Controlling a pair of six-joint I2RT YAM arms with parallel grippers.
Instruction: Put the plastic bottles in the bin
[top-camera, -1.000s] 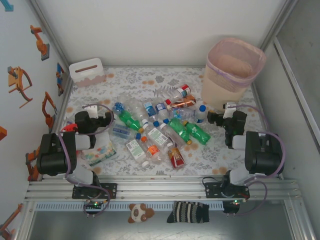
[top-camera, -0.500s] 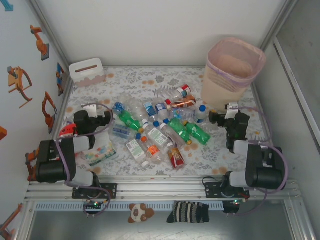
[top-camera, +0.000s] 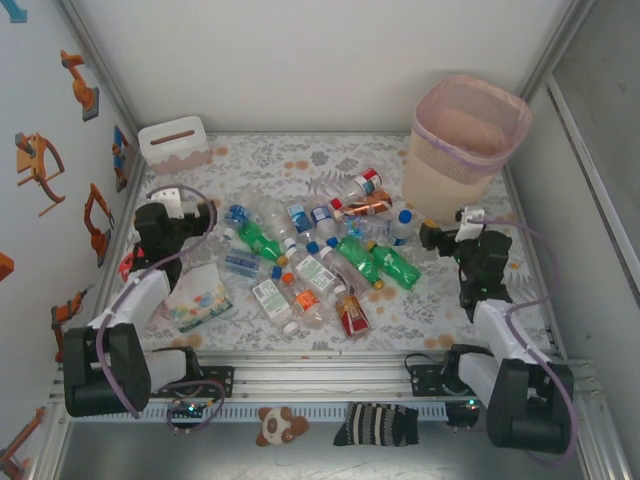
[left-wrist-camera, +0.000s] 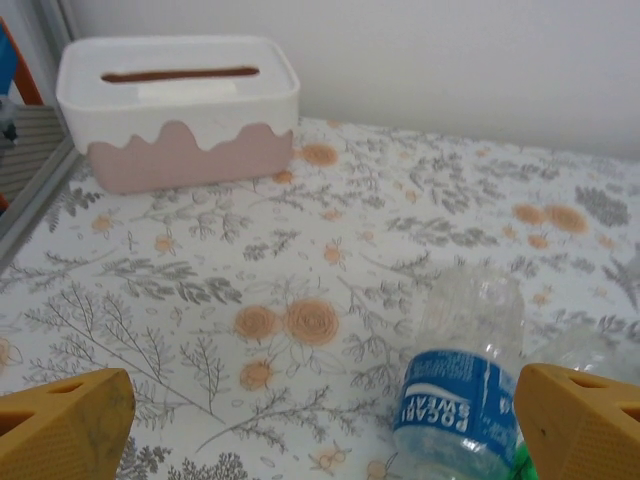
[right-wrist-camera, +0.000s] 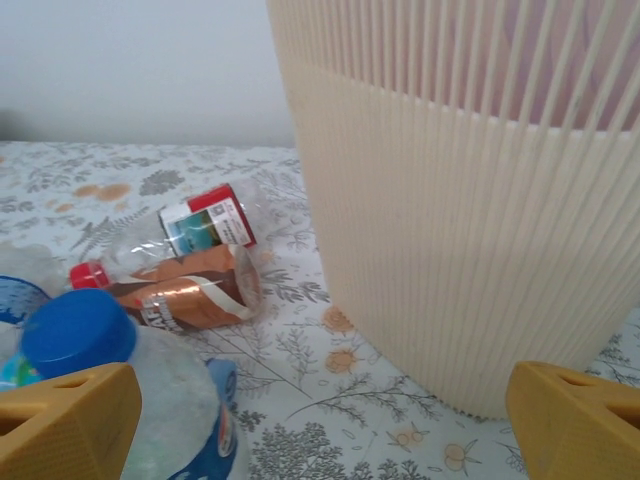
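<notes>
Several plastic bottles (top-camera: 320, 255), clear or green with blue, red and orange caps, lie in a heap mid-table. The beige ribbed bin (top-camera: 465, 140) with a pink liner stands at the back right. My left gripper (top-camera: 185, 222) is open at the heap's left edge. In the left wrist view it (left-wrist-camera: 320, 430) frames bare cloth, and a clear blue-labelled bottle (left-wrist-camera: 462, 385) lies by its right finger. My right gripper (top-camera: 428, 233) is open between heap and bin. In the right wrist view it (right-wrist-camera: 320, 425) has a blue-capped bottle (right-wrist-camera: 120, 380) at its left finger and the bin (right-wrist-camera: 460, 200) close ahead right.
A white box with a slot (top-camera: 175, 143) sits at the back left (left-wrist-camera: 180, 110). A flat packet with coloured dots (top-camera: 200, 300) lies near the left arm. Cage walls flank the table. Brown-labelled (right-wrist-camera: 180, 290) and red-capped (right-wrist-camera: 210, 220) bottles lie left of the bin.
Both arms have unfolded: their elbows dropped toward the near edge. The left gripper crept toward the back left. The right gripper rose.
</notes>
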